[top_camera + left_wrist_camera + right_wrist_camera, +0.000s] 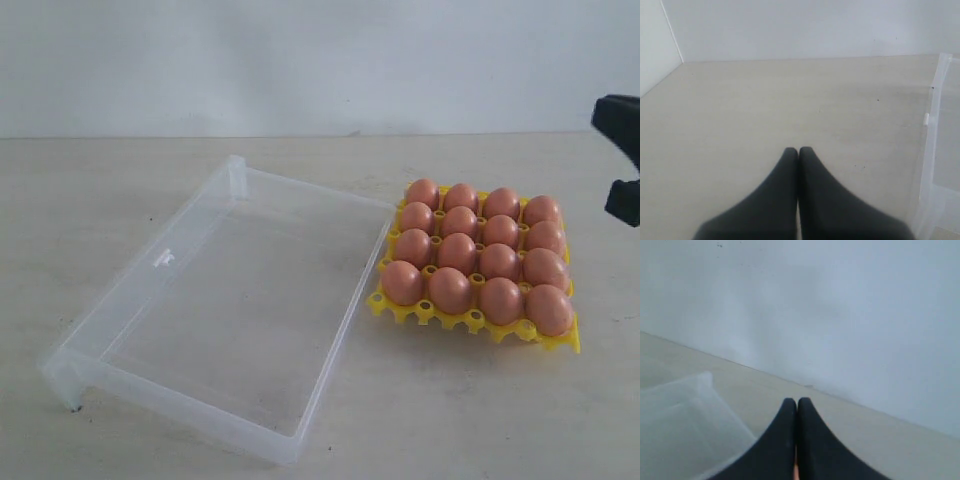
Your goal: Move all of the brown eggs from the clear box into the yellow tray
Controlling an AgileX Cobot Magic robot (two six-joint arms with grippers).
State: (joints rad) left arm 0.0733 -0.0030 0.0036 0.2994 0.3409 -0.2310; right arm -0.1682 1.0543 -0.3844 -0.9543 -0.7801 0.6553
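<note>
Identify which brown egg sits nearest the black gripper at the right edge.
The egg at the back right corner of the yellow tray; every other egg lies farther from the right gripper.

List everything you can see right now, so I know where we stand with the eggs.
table: one, pale beige, under everything
wall: one, white, behind the table
clear box: one, transparent, left of centre on the table, empty
yellow tray: one, bright yellow, on the table to the right of the clear box
brown eggs: sixteen, reddish-brown, one in each cup of the yellow tray, four rows of four
left gripper: one, black, fingers shut on nothing, above bare table near the clear box's wall
right gripper: one, black, fingers shut on nothing, at the right edge of the exterior view, clear of the yellow tray
</note>
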